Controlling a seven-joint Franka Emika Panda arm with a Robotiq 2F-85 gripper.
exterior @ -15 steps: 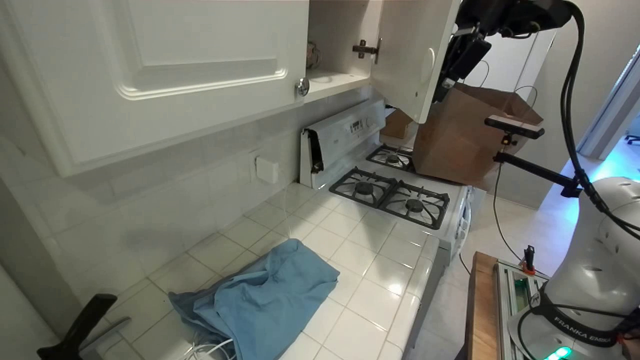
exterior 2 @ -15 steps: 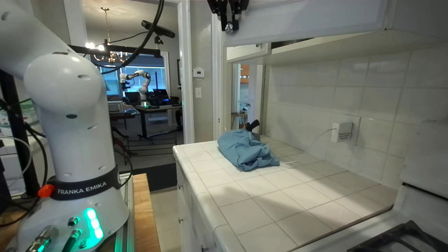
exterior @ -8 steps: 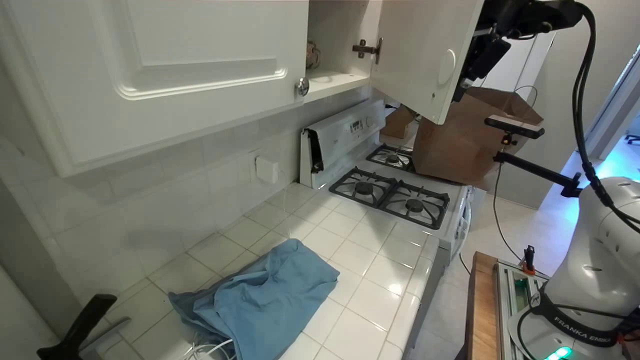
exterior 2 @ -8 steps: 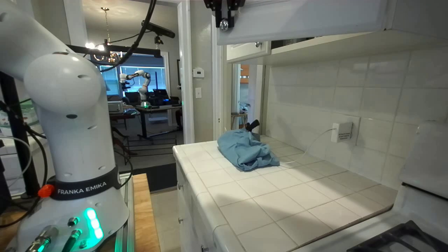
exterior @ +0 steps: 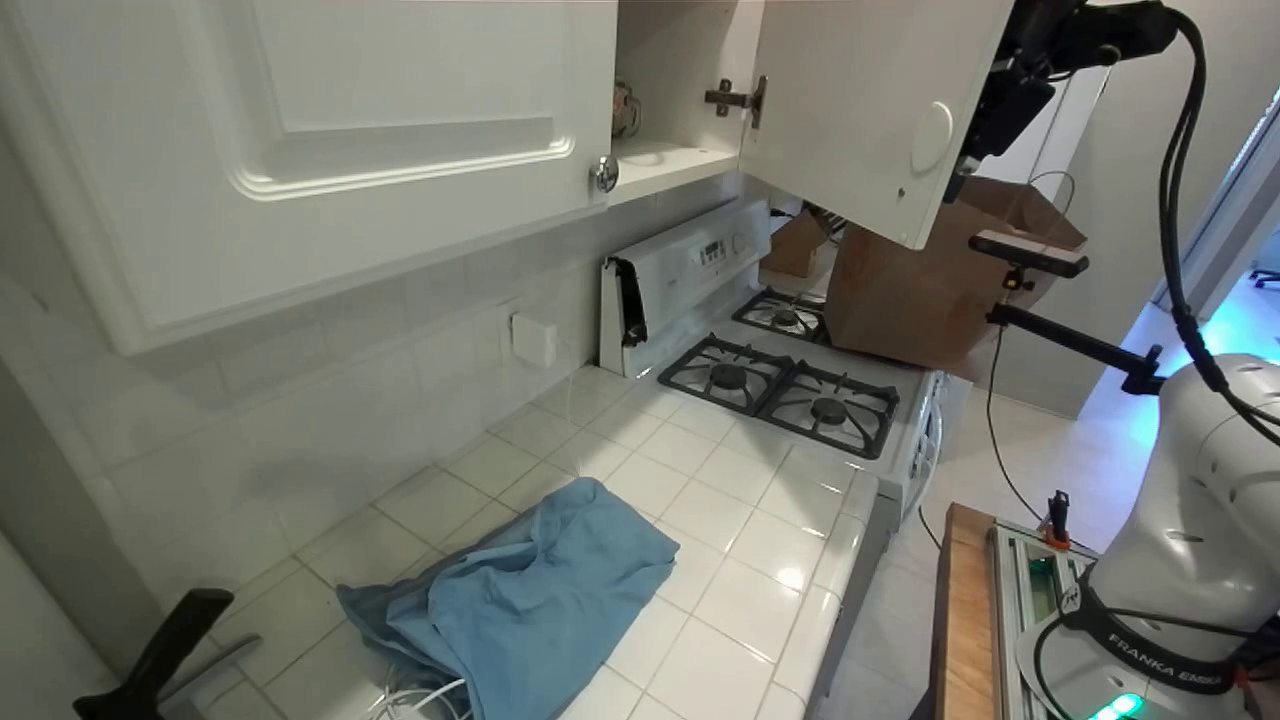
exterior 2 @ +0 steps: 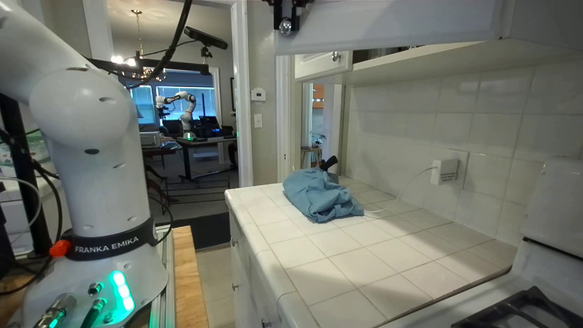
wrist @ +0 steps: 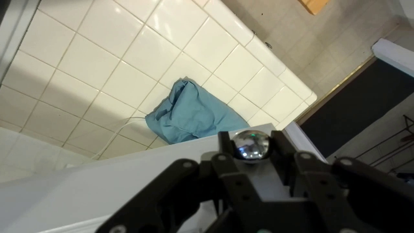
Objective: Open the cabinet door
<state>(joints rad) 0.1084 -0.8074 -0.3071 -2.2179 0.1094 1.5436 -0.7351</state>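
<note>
The white cabinet door point(exterior: 860, 120) stands partly open on its hinge, with its flat back showing in an exterior view. Its front shows in an exterior view point(exterior 2: 387, 25) and in the wrist view point(wrist: 129, 184). The door's round shiny knob point(wrist: 251, 145) sits near its lower free corner and also shows in an exterior view point(exterior 2: 285, 26). My gripper point(wrist: 250, 140) has its fingers on both sides of the knob, shut on it. The gripper point(exterior 2: 286, 20) is partly cut off by the top edge there. The door hides part of the gripper in an exterior view.
A wider white door point(exterior: 400, 90) with a knob is shut beside the opening. A mug point(exterior: 627, 110) stands inside. Below are a stove point(exterior: 780, 390), a brown paper bag point(exterior: 920, 280), a blue cloth point(exterior: 530, 590) and a black handle point(exterior: 160, 650) on the tiled counter point(exterior 2: 346, 273).
The cabinet door has swung wider, away from the cabinet. The gripper has moved outward with the knob between its fingers, and more of the door's back shows.
</note>
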